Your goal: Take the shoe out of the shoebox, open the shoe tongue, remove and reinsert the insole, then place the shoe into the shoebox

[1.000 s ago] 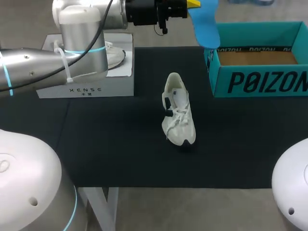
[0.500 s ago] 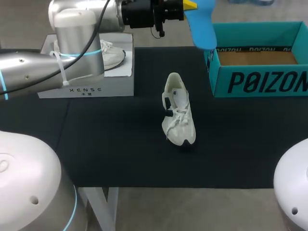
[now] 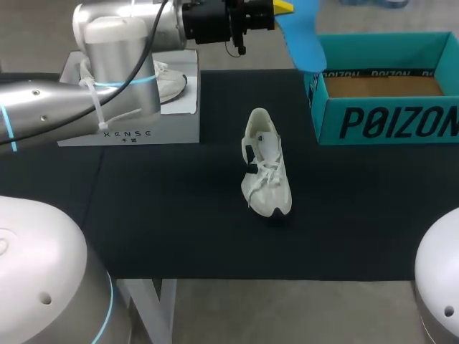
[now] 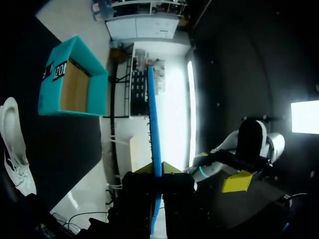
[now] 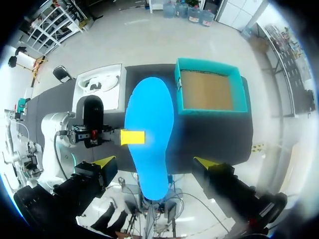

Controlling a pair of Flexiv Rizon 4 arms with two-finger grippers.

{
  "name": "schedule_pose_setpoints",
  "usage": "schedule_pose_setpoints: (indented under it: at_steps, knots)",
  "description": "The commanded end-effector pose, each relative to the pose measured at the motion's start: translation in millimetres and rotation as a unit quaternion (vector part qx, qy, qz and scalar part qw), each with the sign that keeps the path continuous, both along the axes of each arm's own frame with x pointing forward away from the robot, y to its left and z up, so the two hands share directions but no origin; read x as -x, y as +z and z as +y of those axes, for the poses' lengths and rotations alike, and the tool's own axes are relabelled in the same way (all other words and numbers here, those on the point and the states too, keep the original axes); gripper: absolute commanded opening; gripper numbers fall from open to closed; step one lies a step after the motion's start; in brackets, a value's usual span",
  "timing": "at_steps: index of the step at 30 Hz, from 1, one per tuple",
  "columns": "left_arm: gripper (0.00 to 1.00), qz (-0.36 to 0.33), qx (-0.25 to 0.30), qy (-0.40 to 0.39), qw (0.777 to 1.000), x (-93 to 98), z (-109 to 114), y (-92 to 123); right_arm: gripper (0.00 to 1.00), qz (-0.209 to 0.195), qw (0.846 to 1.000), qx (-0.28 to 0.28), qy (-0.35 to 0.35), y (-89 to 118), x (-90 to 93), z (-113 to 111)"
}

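A black mat (image 3: 165, 215) is covering the table, and the white shoe (image 3: 266, 174) is standing on its sole near the middle of it, heel to the far side, toe to the near side, laces lying loose over the front. The teal shoebox (image 3: 387, 122) is sitting at the far right, lidless and showing its brown cardboard floor. It is well apart from the shoe and holding nothing.

At the far left a grey box (image 3: 129, 132) is holding a second white shoe (image 3: 168, 82). The left arm (image 3: 115, 64) is reaching in over that box from the left. The left gripper (image 3: 283, 7) is hanging high over the far edge of the table, just left of the shoebox's far left corner.

The blue insole (image 3: 305, 43) is out of the shoe and up in the air. In the left wrist view the left gripper (image 4: 157, 169) is clamping it from both sides, and the insole (image 4: 153, 124) is running edge-on straight out ahead of the fingers. The shoe (image 4: 15, 149) and the shoebox (image 4: 97, 94) are lying off to one side below.

The right gripper (image 5: 154, 163) is looking down from high above the table. Its fingertips (image 5: 105, 161) are spread wide and gripping nothing. The insole (image 5: 149, 129) is showing flat-on between them, touching neither. The left gripper (image 5: 130, 137) is pinching one edge of the insole. The shoebox (image 5: 208, 73) is lying beyond it.
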State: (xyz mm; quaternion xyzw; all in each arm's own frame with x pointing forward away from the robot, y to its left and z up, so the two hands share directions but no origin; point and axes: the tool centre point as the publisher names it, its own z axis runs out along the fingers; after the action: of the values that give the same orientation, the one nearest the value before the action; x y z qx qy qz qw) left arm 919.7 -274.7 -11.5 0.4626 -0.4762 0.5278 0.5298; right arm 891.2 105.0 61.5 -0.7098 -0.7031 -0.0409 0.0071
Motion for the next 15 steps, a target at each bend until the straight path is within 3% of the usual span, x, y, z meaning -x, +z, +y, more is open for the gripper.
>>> schedule_pose_setpoints:
  at_steps: [1,15]
  knots:
    - [0.0,-0.001,0.0,-0.001,1.0,-8.8,-5.3,0.9,1.0,0.007,1.0,0.005,0.001,2.5,3.9,7.8]
    - [0.0,0.006,-0.001,-0.003,1.0,-8.6,1.9,0.8,1.0,-0.007,0.999,-0.029,-0.017,-2.8,5.7,4.9]
